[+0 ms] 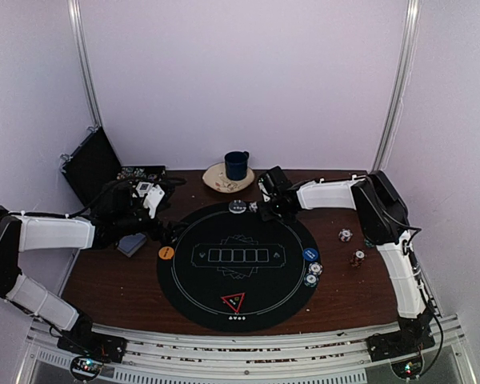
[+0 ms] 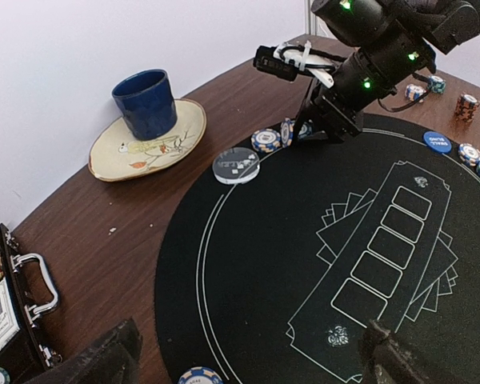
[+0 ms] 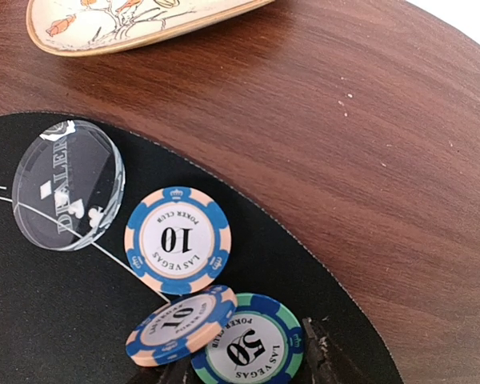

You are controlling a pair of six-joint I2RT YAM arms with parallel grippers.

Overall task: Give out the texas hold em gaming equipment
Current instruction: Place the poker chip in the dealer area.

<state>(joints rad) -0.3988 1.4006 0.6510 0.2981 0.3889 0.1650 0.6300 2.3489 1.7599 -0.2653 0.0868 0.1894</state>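
Note:
My right gripper (image 1: 264, 210) is at the far edge of the black round mat (image 1: 248, 312). In the right wrist view it (image 3: 250, 364) is shut on a green-and-blue 50 chip (image 3: 248, 344) lying on the mat. A blue 10 chip (image 3: 180, 324) leans tilted on it, and another 10 chip (image 3: 178, 238) lies flat beside the clear dealer disc (image 3: 68, 184). My left gripper (image 1: 162, 230) is wide open and empty over the mat's left edge (image 2: 244, 364). The grey-blue cards (image 1: 132, 244) lie under the left arm. The orange disc (image 1: 166, 253), blue disc (image 1: 310, 254) and red-edged triangle (image 1: 233, 302) lie on the mat.
A dark blue mug (image 1: 237, 165) stands on a patterned plate (image 1: 216, 182) at the back. An open black case (image 1: 92, 164) is at the back left. Two chips (image 1: 313, 274) sit by the blue disc, and small chip stacks (image 1: 346, 235) stand on the wood at right.

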